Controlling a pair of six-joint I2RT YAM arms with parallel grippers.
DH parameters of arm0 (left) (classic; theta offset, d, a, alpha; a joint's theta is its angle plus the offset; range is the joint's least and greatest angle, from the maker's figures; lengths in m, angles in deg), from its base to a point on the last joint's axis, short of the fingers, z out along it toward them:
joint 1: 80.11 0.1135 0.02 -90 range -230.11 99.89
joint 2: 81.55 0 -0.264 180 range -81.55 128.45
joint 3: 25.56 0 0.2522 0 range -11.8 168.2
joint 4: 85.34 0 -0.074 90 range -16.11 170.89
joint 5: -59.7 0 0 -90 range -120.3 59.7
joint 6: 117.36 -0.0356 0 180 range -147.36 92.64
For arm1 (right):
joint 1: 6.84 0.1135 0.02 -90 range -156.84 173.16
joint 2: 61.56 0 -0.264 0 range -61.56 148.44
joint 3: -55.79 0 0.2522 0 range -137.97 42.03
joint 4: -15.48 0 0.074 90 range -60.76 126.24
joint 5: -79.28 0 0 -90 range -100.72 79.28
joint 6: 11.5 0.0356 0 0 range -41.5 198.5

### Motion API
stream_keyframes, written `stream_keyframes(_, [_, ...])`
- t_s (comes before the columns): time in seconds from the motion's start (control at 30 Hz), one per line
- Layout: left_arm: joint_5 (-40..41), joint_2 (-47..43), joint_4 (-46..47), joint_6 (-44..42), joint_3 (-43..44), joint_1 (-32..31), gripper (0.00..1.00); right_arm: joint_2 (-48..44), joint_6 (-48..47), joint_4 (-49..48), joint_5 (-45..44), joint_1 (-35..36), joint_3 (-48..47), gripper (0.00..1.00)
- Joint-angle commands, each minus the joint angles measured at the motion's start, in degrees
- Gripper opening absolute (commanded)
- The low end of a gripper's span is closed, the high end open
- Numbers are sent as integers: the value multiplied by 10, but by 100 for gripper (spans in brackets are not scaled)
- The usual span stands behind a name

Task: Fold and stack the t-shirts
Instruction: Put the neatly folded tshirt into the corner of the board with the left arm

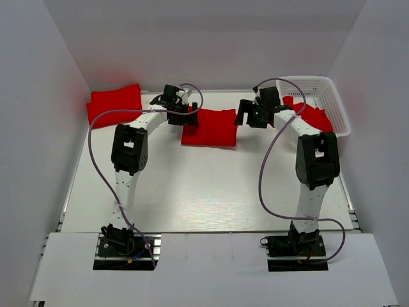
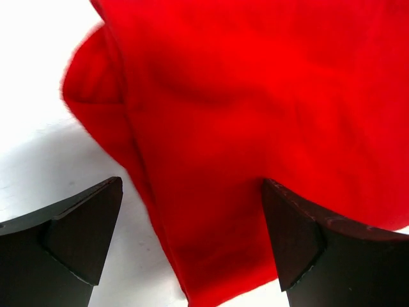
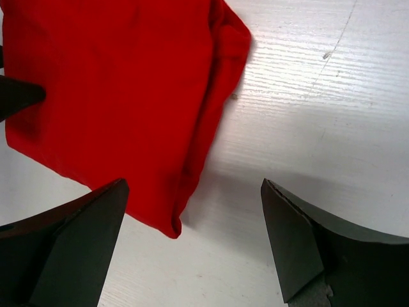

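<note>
A folded red t-shirt (image 1: 209, 126) lies flat on the white table at mid-back. My left gripper (image 1: 188, 118) hovers at its left edge, open; in the left wrist view the t-shirt (image 2: 255, 109) spreads below the gripper (image 2: 192, 184), untouched by either finger. My right gripper (image 1: 242, 117) hovers at its right edge, open and empty. In the right wrist view the t-shirt's (image 3: 115, 83) folded corner lies within the gap of that gripper (image 3: 195, 184). A second folded red t-shirt (image 1: 115, 102) rests at the back left. Another red t-shirt (image 1: 313, 115) lies crumpled in the basket.
A white plastic lattice basket (image 1: 337, 105) stands at the back right, close behind the right arm. White walls close in the table (image 1: 204, 185) on the left, back and right. A dark fingertip (image 3: 19, 96) of the other gripper shows at the shirt's far edge.
</note>
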Motion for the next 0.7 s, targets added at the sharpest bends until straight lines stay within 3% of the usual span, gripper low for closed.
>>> stream_keyframes(0.0, [-35,12,-2,-25,-4,-7,100,-42,-2,-17,-4,-3,10,90])
stream_keyframes(0.17, [-14,31,-8,-25,-4,-17,100,-51,-5,-17,-5,-3,25,90])
stream_keyframes(0.4, [-72,68,0,-42,13,-28,83,-82,-7,-11,-5,-7,56,90])
stream_keyframes(0.5, [-72,74,8,-42,13,-28,57,-101,-10,-12,-6,-10,71,90])
stream_keyframes(0.53, [-72,74,13,-42,13,-28,43,-108,-11,-12,-4,-12,73,90])
stream_keyframes(0.6, [-80,74,20,-47,19,-28,31,-124,-12,-9,0,-14,88,90])
stream_keyframes(0.63, [-86,74,34,-47,25,-28,14,-135,-11,-9,3,-14,93,90])
stream_keyframes(0.67, [-86,63,42,-47,25,-28,5,-142,-10,-11,1,-14,102,90])
